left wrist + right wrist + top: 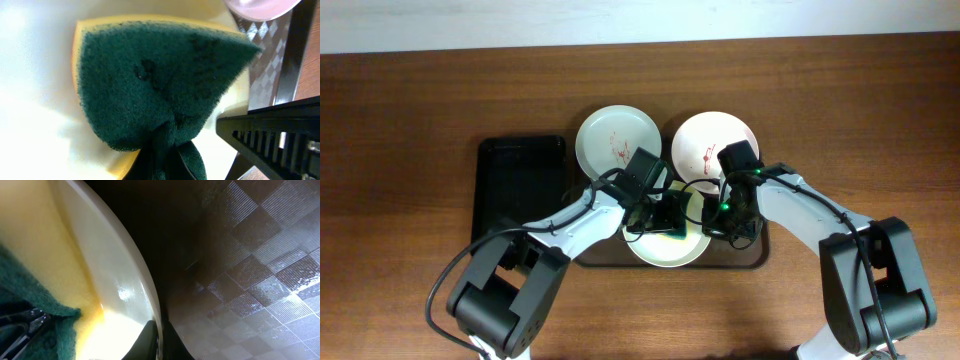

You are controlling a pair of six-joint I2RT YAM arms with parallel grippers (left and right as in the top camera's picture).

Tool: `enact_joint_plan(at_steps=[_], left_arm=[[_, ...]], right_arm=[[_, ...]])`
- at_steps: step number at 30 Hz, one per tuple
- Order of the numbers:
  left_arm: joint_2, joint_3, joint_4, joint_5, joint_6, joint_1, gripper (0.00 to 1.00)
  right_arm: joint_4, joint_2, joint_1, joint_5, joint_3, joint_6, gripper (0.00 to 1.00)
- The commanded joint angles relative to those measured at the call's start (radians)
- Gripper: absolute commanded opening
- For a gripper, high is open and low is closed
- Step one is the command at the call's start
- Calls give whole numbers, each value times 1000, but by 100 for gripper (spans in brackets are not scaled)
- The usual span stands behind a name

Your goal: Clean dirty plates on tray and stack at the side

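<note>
The white plate [665,252] lies at the front of the dark brown tray [760,255]. My left gripper [663,214] is shut on a green and yellow sponge [160,80] and presses it onto the white plate [30,80]. My right gripper [727,215] is shut on the right rim of that plate [132,275], one finger on each side of it [160,340]. The pale green plate [617,140] and the pinkish-white plate [710,145] lie at the back of the tray, both with red smears. The sponge also shows in the right wrist view [30,315].
A smaller black tray [520,180] lies left of the brown tray. The brown tray's checkered floor [260,280] shows right of the plate rim. The right gripper's finger [272,132] is close to the sponge. Brown table [420,100] lies all around.
</note>
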Motion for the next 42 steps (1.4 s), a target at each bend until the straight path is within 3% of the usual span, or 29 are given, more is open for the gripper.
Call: enact_joint_plan(at_steps=[1, 6, 16, 19, 25, 27, 32, 38, 42], left_arm=[[40, -11, -87, -93, -10, 11, 0], [-40, -11, -162, -283, 1, 42, 0], [-208, -11, -286, -311, 90, 70, 0], [-280, -11, -317, -315, 106, 101, 0], [-340, -11, -369, -385, 142, 185, 0], [-340, -11, -393, -435, 142, 216, 0], [-340, -11, -415, -445, 285, 299, 0], [-340, -11, -428, -445, 410, 410, 0], [-340, -12, -426, -441, 508, 480, 0]], right_arm=[[-4, -4, -1, 35, -4, 0, 6], [-4, -4, -1, 35, -4, 0, 6], [-4, -4, -1, 35, -4, 0, 7], [-4, -4, -1, 35, -4, 0, 18], [3, -4, -1, 35, -4, -1, 18], [3, -4, -1, 35, -4, -1, 12], [10, -4, 0, 34, -4, -46, 4], [-3, -34, 0, 37, 14, -84, 4], [-60, -109, 0, 152, 63, -92, 4]])
